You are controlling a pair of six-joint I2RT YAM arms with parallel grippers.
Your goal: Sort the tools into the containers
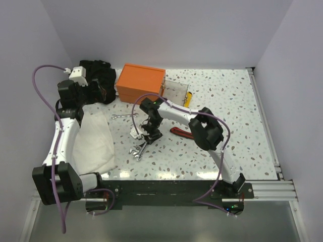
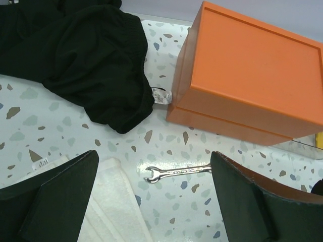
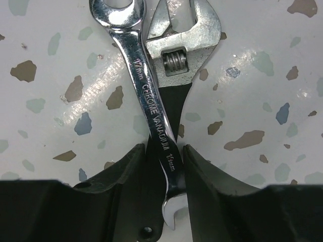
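Combination wrench (image 3: 151, 106) lies against dark-handled adjustable wrench (image 3: 176, 60), both flat on table (image 3: 262, 101), centre of right wrist view. Long axes run bottom to top, heads at upper edge. Right gripper (image 3: 164, 148) straddles both shanks at lower centre, fingers drawn in close; firm clamp cannot tell. Left gripper (image 2: 154, 161) spread wide, empty, farther off. Clear tray (image 1: 175, 91) upper centre, top view.

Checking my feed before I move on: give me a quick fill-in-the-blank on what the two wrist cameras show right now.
1. The right jaws grip a silver wrench together with an adjustable wrench that has a ____ handle.
2. The left jaws stand wide ____.
3. Below the left jaws, a small wrench lies on the table near the white cloth and the ____ box.
Missing words: black; open; orange.
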